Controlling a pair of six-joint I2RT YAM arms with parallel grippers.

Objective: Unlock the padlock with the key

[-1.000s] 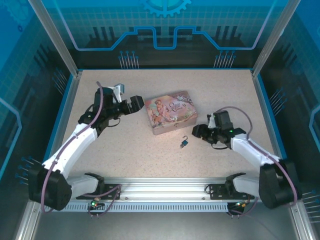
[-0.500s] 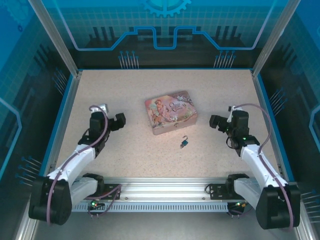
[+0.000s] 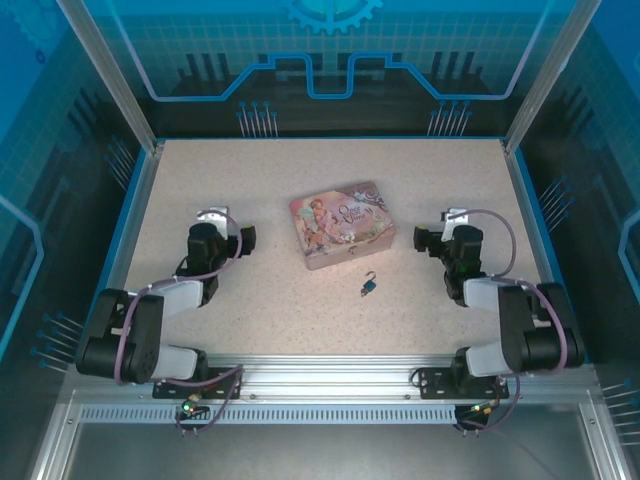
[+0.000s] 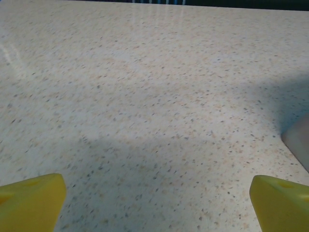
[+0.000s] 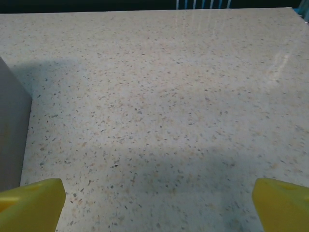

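The teal padlock (image 3: 369,287) lies on the speckled table just in front of the pink tin, its thin silver shackle pointing toward the tin. A tiny dark speck at its near-left end may be the key (image 3: 363,293); it is too small to tell. My left gripper (image 3: 243,240) hovers at the left, well away from the padlock, and is open with nothing between its yellow fingertips (image 4: 34,198). On the right my right gripper (image 3: 421,241) is also open and empty, its fingertips (image 5: 277,200) wide apart over bare table.
The pink illustrated tin (image 3: 340,224) stands mid-table between the two grippers. Its grey side shows at the right edge of the left wrist view (image 4: 299,140) and at the left edge of the right wrist view (image 5: 12,135). Blue walls ring the table.
Both arms have folded back toward their bases. The right gripper has left the padlock, opened wide and swung out to the right; the left gripper drew away from the tin.
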